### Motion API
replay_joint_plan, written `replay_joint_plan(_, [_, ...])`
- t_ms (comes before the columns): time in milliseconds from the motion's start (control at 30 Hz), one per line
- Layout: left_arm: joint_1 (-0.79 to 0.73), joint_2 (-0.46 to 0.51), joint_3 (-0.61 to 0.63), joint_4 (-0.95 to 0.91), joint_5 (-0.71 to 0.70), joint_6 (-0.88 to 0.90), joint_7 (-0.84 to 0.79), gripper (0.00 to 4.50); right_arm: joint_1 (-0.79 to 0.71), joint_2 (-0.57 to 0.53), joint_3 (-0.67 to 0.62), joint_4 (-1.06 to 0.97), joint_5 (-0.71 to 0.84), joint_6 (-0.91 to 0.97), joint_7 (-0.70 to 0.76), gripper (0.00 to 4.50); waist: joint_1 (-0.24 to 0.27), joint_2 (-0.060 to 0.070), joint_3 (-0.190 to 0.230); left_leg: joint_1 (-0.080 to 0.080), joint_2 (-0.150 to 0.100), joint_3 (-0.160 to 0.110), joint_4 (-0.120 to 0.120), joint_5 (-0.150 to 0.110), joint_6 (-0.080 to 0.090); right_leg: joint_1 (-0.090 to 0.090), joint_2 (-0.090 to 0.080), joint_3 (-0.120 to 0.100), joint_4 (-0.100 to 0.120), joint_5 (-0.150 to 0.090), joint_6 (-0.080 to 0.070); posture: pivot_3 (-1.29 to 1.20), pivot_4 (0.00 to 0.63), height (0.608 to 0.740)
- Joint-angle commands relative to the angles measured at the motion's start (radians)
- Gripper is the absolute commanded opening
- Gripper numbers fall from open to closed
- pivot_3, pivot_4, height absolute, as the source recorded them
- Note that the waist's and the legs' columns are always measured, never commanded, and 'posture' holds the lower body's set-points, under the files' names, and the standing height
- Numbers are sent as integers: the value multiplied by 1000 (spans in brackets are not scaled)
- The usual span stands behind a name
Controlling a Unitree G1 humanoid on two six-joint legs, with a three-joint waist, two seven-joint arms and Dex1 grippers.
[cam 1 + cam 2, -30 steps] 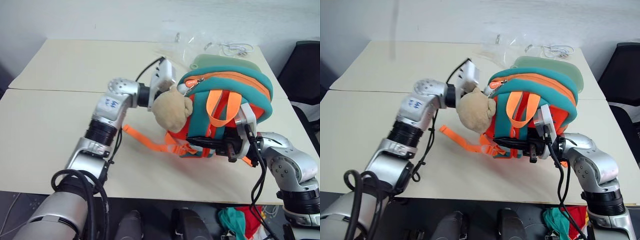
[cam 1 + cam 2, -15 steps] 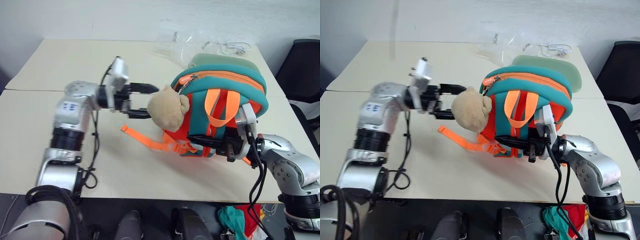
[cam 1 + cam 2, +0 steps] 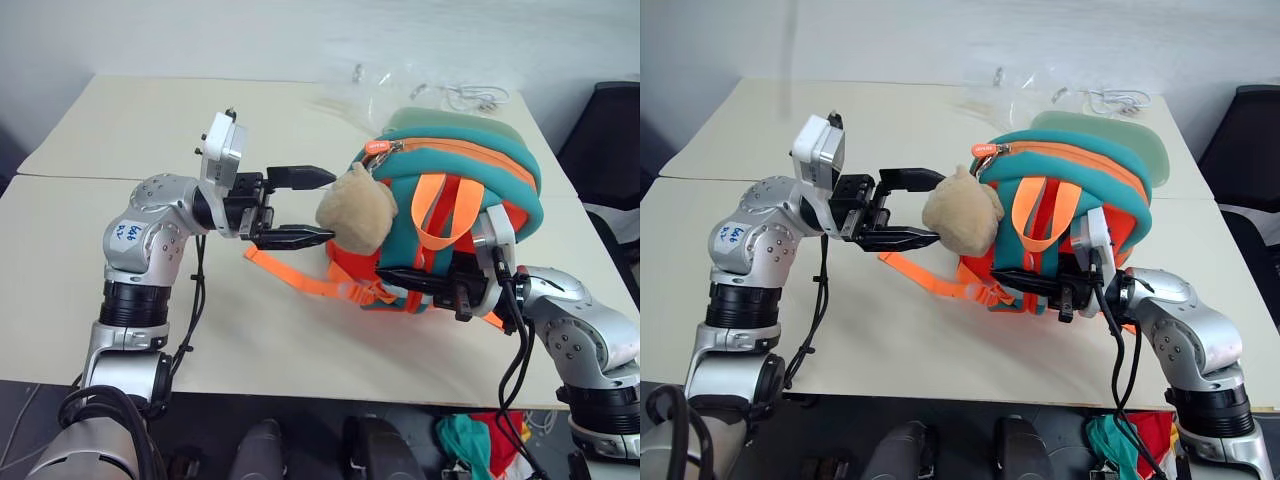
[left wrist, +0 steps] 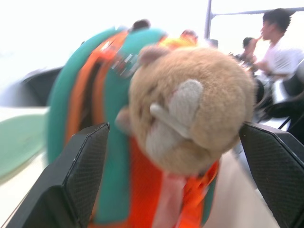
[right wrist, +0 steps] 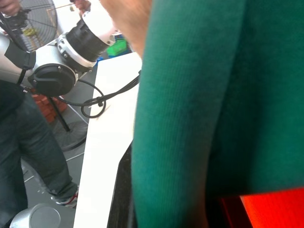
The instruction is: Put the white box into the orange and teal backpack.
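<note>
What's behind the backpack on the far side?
A pale green flat pad sticks out behind the orange and teal backpack; clear plastic bags and a white cable lie further back. The backpack covers the pad's near part.

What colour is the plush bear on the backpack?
Tan; the plush bear shows best in the left wrist view.

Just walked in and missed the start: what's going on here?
A humanoid robot is working on a small orange and teal backpack standing on a cream table. Its right gripper is shut on the backpack's lower front. Its left gripper is open, empty, beside the tan plush bear hanging from the backpack.
</note>
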Motion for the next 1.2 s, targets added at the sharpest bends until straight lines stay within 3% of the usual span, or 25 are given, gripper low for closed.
replay_joint_plan(33, [17, -10, 31, -49, -46, 27, 51, 3919, -12, -10, -12, -5, -1, -17, 9, 0, 0, 0, 0, 0, 0, 0, 0, 0, 0, 0, 0, 0, 0, 0, 0, 0, 150, 740])
replay_joint_plan(233, [47, -39, 25, -60, -47, 6, 98, 2114, -13, -2, -7, 9, -11, -32, 4, 0, 7, 0, 0, 0, -1, 0, 1, 0, 0, 0, -1, 0, 0, 0, 0, 0, 150, 740])
replay_joint_plan(467, [79, 13, 51, 42, 22, -54, 128, 133, -5, 8, -14, 14, -22, -49, -7, 0, 7, 0, 0, 0, -1, 0, 1, 1, 0, 0, -1, 0, -1, 0, 0, 0, 150, 740])
replay_joint_plan(667, [51, 149, 124, 211, 32, -40, 119, 61, 16, 26, -38, 1, -12, -63, -42, 0, 2, 0, 0, 0, 0, 1, 0, 1, 0, -1, 0, 0, -3, 0, 0, 0, 150, 740])
replay_joint_plan(833, [9, 227, 89, 367, 121, -102, 90, 61, 31, 33, -63, -11, 5, -66, -66, 0, 6, 0, 0, 0, -1, 1, 0, 0, 0, -1, -1, 0, -3, 0, 0, 0, 150, 740])
replay_joint_plan(967, [-37, 228, -1, 496, 272, -189, 127, 61, 42, 37, -81, -18, 17, -69, -82, 0, 10, 0, 0, 0, -1, 1, 1, 0, 0, -1, -1, -1, -3, 0, 0, 0, 150, 740])
replay_joint_plan(1200, [7, 103, -159, 478, 410, -262, 143, 61, 52, 55, -90, -28, 34, -75, -123, 0, 6, 0, 0, 0, -1, 2, 0, 0, 1, -2, -1, 0, 1, 0, 0, 0, 150, 740])
